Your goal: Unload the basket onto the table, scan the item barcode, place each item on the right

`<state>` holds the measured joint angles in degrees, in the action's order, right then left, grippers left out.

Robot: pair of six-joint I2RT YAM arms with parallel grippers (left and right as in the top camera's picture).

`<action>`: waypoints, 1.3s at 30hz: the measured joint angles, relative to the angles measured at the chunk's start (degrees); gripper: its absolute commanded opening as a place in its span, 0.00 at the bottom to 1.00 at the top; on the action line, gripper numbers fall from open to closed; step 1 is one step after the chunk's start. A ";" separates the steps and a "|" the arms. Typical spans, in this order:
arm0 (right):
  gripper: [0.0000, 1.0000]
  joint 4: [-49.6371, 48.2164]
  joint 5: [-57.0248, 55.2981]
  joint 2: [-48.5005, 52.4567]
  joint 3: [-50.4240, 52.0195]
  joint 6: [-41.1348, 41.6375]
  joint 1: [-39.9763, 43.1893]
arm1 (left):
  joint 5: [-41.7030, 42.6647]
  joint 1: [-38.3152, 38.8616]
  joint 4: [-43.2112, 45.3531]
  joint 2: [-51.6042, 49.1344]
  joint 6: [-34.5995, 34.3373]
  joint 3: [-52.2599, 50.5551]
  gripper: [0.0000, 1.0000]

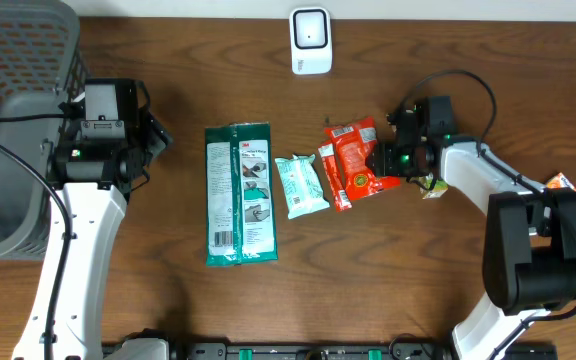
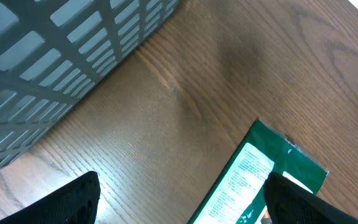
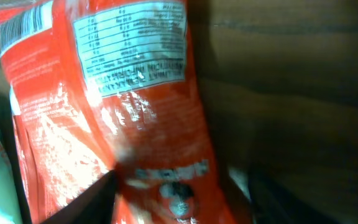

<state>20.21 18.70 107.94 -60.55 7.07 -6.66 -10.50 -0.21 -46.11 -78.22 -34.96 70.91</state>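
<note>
— While your right gripper (image 1: 390, 160) reaches in from the right side of the table (image 1: 168, 300), which way does the red pouch (image 1: 360, 158) point?

— Right of centre, it lies flat, its long axis running roughly back to front, a little tilted. One end points to the far edge of the table and the other sits at your gripper. The wrist view shows the printed back facing up, with the nutrition panel (image 3: 129, 37) and barcode (image 3: 17, 31) at the end away from the gripper.

— And the grip?

— Your right gripper's fingers (image 3: 79, 205) stand partly apart, one on each side of the pouch's near end. That corner is dark and blurred, so you cannot tell whether they pinch the pouch or merely straddle it. Your left gripper (image 2: 182, 190) is spread wide and empty, over wood between the grey basket (image 2: 55, 68) and the green pack (image 2: 247, 174).

— What is lost to view?

— A small item (image 1: 433, 190) beside the right gripper is mostly hidden by the arm. The pouch's near end is cut off by the wrist picture's lower edge. The white scanner (image 1: 310, 40) stands at the far edge, well apart from the pouch.
</note>
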 measured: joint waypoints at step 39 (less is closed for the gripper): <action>0.65 0.83 -8.52 -2.56 1.68 4.11 -6.21 | 0.00 -0.02 0.00 0.00 0.00 0.00 0.85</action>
<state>21.04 10.17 105.38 -58.87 11.18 -12.86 -10.50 -0.23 -46.11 -78.22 -34.96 70.91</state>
